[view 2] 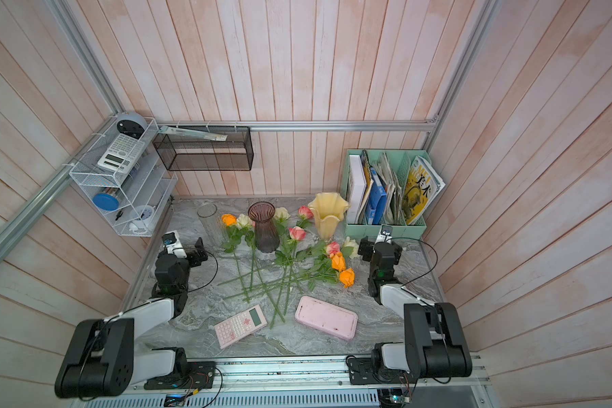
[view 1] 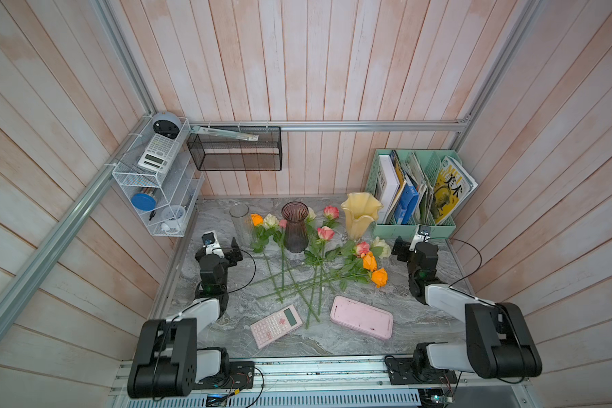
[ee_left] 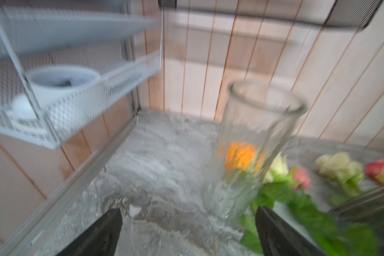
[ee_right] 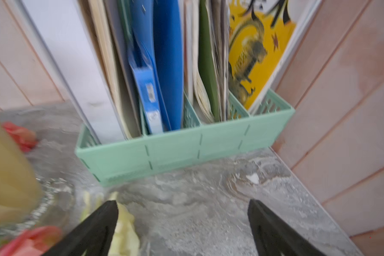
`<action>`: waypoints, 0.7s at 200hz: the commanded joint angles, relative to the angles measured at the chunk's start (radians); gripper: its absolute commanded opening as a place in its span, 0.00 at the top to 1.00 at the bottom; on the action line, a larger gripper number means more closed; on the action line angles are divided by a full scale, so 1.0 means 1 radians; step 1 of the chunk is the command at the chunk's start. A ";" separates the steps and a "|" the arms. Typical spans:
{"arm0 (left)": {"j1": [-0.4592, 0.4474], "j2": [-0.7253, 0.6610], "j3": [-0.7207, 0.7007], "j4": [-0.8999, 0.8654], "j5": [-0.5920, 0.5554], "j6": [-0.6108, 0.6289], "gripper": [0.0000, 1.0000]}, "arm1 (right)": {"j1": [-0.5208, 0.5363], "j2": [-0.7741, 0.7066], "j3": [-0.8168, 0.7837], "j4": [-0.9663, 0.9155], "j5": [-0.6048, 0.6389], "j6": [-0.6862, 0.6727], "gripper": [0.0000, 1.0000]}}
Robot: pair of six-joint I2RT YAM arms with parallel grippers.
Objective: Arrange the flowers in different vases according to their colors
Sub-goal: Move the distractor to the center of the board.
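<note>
Flowers (view 1: 315, 258) lie loose and crossed on the marble table (view 1: 421, 318), none in a vase. Left gripper (ee_left: 187, 210) and right gripper (ee_right: 182, 202) both gape wide with nothing between the fingers. Only the left wrist view shows an orange rose (ee_left: 239, 156) through the clear vase (ee_left: 264, 104); the top views add the purple vase (view 1: 295, 226) and yellow vase (view 1: 359, 215) to its right.

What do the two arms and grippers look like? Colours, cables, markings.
The left arm and right arm match: black joint housings, white link shells, thin black cables looping beside each. The left gripper and right gripper have black tapered fingers, white camera module behind each.
</note>
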 commanded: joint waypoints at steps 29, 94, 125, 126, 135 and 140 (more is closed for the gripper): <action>-0.487 -0.296 0.267 -0.736 -0.291 0.020 0.00 | 0.370 -0.104 0.277 -0.697 0.064 0.031 0.03; -1.083 -0.156 0.374 -1.315 -0.317 -0.713 0.46 | 0.877 -0.111 0.288 -1.211 -0.050 0.578 0.39; -1.247 -0.127 0.271 -1.216 -0.354 -0.979 0.61 | 0.993 -0.170 0.160 -1.171 -0.071 0.780 0.44; -1.251 -0.126 0.270 -1.212 -0.355 -0.984 0.61 | 0.997 -0.169 0.158 -1.170 -0.069 0.783 0.44; -1.274 -0.108 0.244 -1.179 -0.357 -1.027 0.61 | 1.029 -0.156 0.152 -1.166 -0.064 0.803 0.43; -1.284 -0.090 0.236 -1.167 -0.355 -1.045 0.61 | 1.043 -0.144 0.153 -1.160 -0.068 0.807 0.41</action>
